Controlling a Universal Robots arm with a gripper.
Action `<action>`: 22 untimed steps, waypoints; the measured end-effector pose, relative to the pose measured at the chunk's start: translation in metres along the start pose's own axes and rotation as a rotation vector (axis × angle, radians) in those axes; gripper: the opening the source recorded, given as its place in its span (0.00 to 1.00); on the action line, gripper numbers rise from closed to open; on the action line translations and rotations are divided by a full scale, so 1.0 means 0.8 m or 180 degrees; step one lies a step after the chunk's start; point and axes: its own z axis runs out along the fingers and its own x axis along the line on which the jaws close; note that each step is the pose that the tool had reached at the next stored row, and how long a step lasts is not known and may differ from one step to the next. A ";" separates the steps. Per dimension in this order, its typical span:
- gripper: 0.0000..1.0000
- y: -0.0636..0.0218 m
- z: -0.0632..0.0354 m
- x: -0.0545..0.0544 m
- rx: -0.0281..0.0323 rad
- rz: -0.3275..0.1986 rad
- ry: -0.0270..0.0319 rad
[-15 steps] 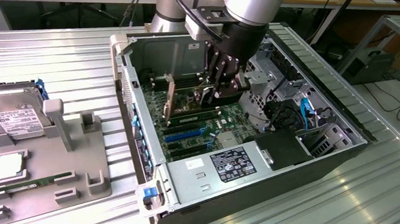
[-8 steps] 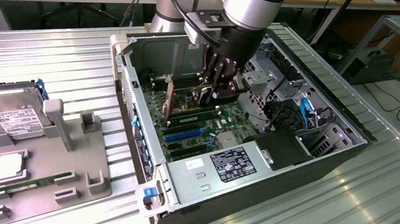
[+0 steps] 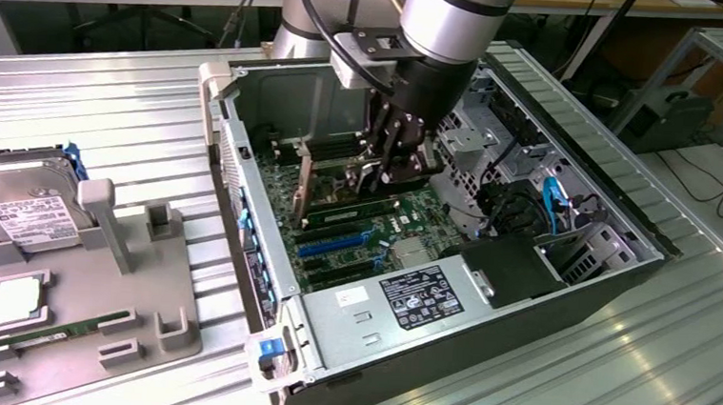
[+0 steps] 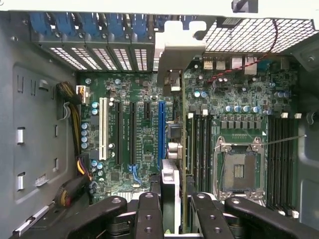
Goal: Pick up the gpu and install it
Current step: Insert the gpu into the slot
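Claw (image 3: 396, 171): partly closed, clamping the gpu (image 4: 171, 185). The gpu is held upright and edge-on over the motherboard (image 4: 139, 129) inside the open computer case (image 3: 611, 277), just beside the blue slot (image 4: 161, 129). Power supply label (image 3: 416, 297): writing unreadable. Hard drive (image 3: 24, 209): white label, unreadable; sits in grey holder tray (image 3: 126, 119).

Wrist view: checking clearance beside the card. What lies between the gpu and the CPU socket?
In the wrist view, long dark memory slots with white clips run between the edge-on gpu and the open CPU socket, on the green motherboard.
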 end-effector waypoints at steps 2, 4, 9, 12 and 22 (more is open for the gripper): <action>0.28 0.000 0.003 0.000 0.0000 0.0000 0.0000; 0.28 0.000 0.007 0.000 0.0000 0.0000 0.0000; 0.28 0.005 0.015 0.000 0.0000 0.0000 0.0000; 0.28 0.006 0.017 0.000 0.0008 0.0000 0.0001; 0.28 0.007 0.035 0.001 0.0055 -0.0002 0.0000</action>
